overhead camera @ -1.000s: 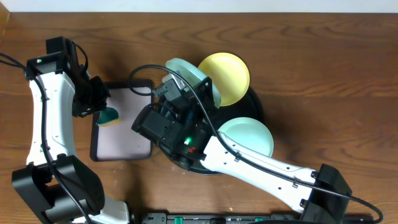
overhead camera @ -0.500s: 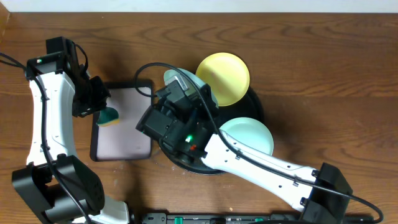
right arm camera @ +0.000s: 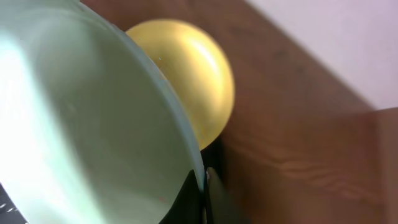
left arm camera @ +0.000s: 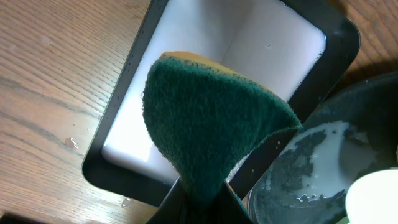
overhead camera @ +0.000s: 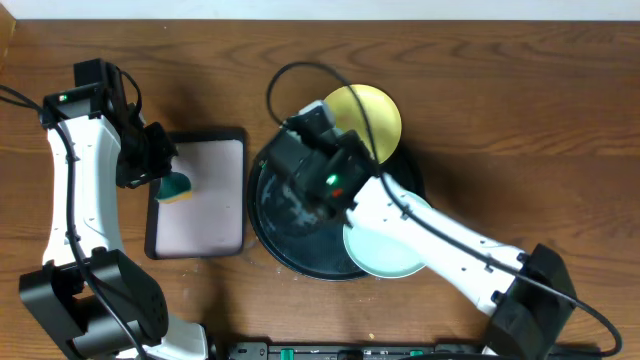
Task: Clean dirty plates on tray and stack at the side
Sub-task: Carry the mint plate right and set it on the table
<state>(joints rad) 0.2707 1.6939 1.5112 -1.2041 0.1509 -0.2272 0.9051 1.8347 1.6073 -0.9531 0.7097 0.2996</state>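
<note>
My left gripper (overhead camera: 165,180) is shut on a green and yellow sponge (overhead camera: 177,187) above the rectangular tray; the sponge fills the left wrist view (left arm camera: 211,124), pinched between the fingers (left arm camera: 205,202). My right gripper (right arm camera: 203,186) is shut on the rim of a pale aqua plate (right arm camera: 81,124), held tilted. From overhead only a sliver of this plate (overhead camera: 313,107) shows beside the gripper (overhead camera: 322,118), at the back of the round black tray (overhead camera: 280,215). The yellow plate (overhead camera: 372,118) lies at the tray's back right and shows in the right wrist view (right arm camera: 199,81). The other aqua plate (overhead camera: 385,250) lies at the tray's front right.
A small rectangular black-rimmed tray with a pale pink inside (overhead camera: 205,200) lies left of the round tray; it also shows in the left wrist view (left arm camera: 261,37). The round tray's floor is wet with whitish residue (left arm camera: 323,155). The right arm (overhead camera: 440,235) crosses the round tray.
My right gripper has lowered and turned the aqua plate at the tray's back, next to the yellow plate, uncovering the tray floor. The left arm and sponge have not moved.
</note>
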